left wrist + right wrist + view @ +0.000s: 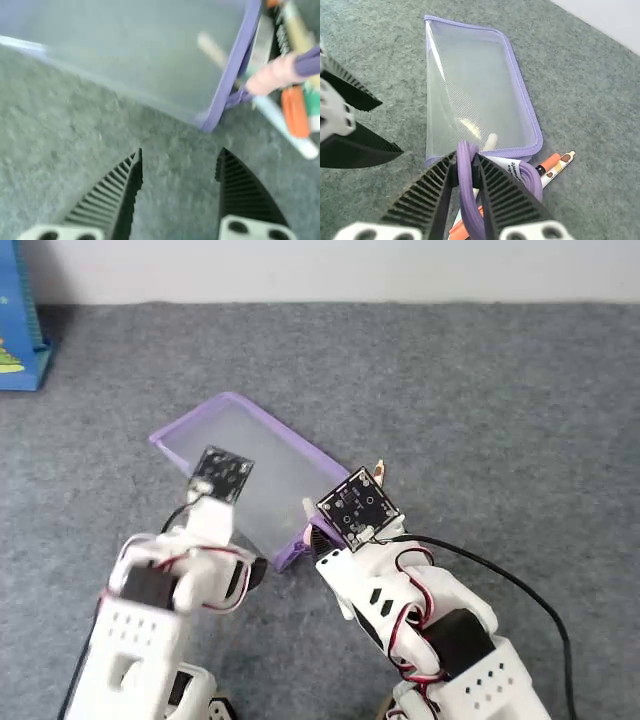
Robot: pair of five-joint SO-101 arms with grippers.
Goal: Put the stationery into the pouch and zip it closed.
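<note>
Grey, carpet-like surface [480, 390] all the way out to a white wall [350, 270] at the far edge, with a blue box [20, 330] tucked into the far left corner. In the middle lies the pouch [270, 460], clear with purple trim, flat on the surface. In the high view its long axis runs on a diagonal, from the far left down toward the near right. The mouth end points at the right arm, and there the pens [552, 165] poke out past the trim, an orange pen [294, 112] among them.

The right gripper [466, 159] sits at that mouth end, its jaws clamped on a purple band [467, 200] of the pouch's edge, which stands up between them. The left gripper [180, 150] hangs with its jaws spread apart and nothing between them, over bare surface just beside the pouch's near corner, not touching it.
</note>
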